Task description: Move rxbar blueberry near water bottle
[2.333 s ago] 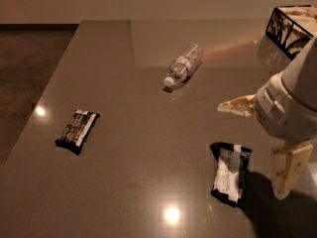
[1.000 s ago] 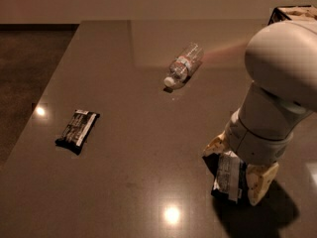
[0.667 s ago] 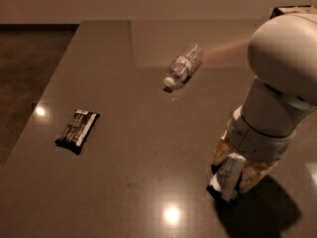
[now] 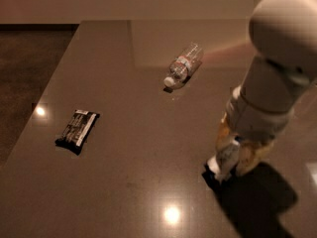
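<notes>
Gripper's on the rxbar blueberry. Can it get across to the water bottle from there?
Probably yes. The gripper, seemingly closed on the rxbar blueberry, sits near right. The water bottle lies on its side farther back and left, with only bare tabletop between them. The black bar is far off left.

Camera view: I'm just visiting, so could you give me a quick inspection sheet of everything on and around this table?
Surface: dark glossy table with bright light reflections.
Job's things: blue snack bar at the right front, tilted up, its lower end seemingly on the table; water bottle lying on its side further back, well apart from the bar.
Clutter: black snack bar lying flat at the left.
Grippers: the tool is at the right front, closed around the blue snack bar.
Cables: nothing seen.
Surroundings: dark floor at the left, pale wall behind.
</notes>
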Robot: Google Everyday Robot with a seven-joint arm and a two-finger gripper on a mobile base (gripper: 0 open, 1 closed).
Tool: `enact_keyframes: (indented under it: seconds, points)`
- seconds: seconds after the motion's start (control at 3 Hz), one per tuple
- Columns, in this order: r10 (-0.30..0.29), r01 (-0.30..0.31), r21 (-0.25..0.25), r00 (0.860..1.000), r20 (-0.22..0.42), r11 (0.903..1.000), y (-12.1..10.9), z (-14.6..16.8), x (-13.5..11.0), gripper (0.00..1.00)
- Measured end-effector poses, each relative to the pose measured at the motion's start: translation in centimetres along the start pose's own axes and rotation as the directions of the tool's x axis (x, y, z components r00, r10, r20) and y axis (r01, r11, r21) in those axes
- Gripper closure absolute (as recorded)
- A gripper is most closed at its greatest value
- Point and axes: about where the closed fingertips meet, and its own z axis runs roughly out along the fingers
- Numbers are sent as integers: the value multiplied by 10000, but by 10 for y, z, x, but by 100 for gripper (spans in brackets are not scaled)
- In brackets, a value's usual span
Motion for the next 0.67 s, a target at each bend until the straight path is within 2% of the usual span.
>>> enact_keyframes:
  seconds: [0.33, 0.67]
  points:
    - [1434, -1437, 48, 9888, 412, 9896, -51, -24, 12, 100]
    - [2714, -2745, 399, 9599, 699, 9608, -111, -43, 21, 100]
